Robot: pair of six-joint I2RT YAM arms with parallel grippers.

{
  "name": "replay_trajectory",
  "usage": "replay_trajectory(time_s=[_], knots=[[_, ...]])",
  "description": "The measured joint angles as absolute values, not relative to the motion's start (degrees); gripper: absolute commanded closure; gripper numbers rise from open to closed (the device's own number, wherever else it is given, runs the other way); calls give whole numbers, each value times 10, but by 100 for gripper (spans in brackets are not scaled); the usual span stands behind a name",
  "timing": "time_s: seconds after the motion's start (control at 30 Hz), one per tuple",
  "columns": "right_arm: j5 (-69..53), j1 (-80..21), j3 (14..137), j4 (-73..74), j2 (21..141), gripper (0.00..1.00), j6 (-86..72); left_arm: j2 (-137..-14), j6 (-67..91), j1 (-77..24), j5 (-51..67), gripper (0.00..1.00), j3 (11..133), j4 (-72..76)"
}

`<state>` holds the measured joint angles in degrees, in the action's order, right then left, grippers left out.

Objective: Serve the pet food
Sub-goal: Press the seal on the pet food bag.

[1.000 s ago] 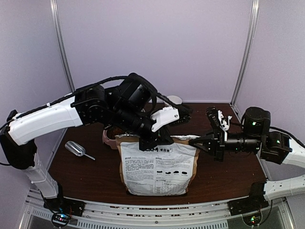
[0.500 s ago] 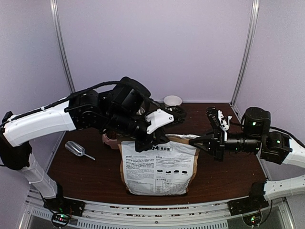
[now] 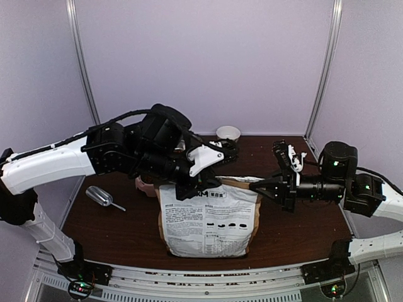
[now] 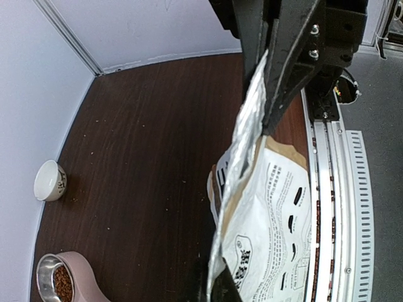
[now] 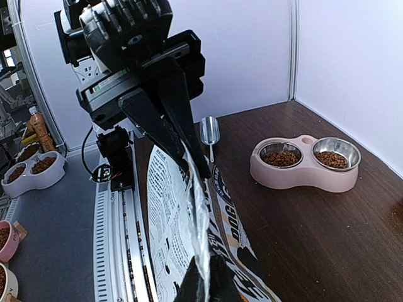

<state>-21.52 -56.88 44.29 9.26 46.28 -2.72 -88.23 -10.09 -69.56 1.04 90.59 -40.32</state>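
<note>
The white-and-kraft pet food bag [image 3: 208, 220] stands upright at the table's front middle, its silver-lined mouth pressed flat. My left gripper [image 3: 191, 189] is shut on the middle of the bag's top edge [image 4: 217, 280]. At the right end, my right gripper [image 3: 264, 187] is shut on the same edge [image 5: 208, 283]. Each wrist view shows the other gripper pinching the edge: right gripper [image 4: 277, 88], left gripper [image 5: 173, 119]. Brown pet food [image 5: 281, 158] lies in both cups of the pink feeder [image 5: 302, 176]. Any pet food inside the bag is hidden.
The pink feeder [image 3: 145, 186] sits behind the bag, mostly hidden by my left arm. A metal scoop [image 3: 104, 197] lies on the table's left side. A small white bowl [image 3: 228, 133] stands at the back edge. Other filled bowls [image 5: 31, 168] sit off the table.
My left arm's elbow and forearm have drawn slightly leftward, uncovering a little more of the white bowl at the back. Both grippers stay shut on the bag's top; the bag has barely moved.
</note>
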Motion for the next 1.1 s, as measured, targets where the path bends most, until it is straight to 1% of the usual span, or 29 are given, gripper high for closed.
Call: replay_trajectory(time_s=[0.27, 0.37, 0.53, 0.63, 0.77, 0.83, 0.93, 1.1], knots=[[-207, -569, 443, 91, 463, 100, -27, -876, -114, -685, 9, 100, 898, -402], [-205, -569, 443, 90, 463, 100, -27, -872, -117, -683, 9, 98, 896, -403], [-201, -569, 443, 90, 463, 100, -26, -860, -122, -674, 1, 98, 891, -421], [-194, -569, 443, 90, 463, 100, -23, -847, -122, -664, 0, 100, 885, -431], [-193, -569, 443, 89, 463, 100, -18, -839, -123, -662, -1, 100, 878, -435], [-192, -569, 443, 90, 463, 100, -17, -838, -124, -660, -2, 97, 876, -433], [-191, -568, 443, 91, 463, 100, -17, -832, -124, -654, -8, 97, 869, -435], [-189, -568, 443, 91, 463, 100, -17, -804, -124, -633, -17, 100, 855, -453]])
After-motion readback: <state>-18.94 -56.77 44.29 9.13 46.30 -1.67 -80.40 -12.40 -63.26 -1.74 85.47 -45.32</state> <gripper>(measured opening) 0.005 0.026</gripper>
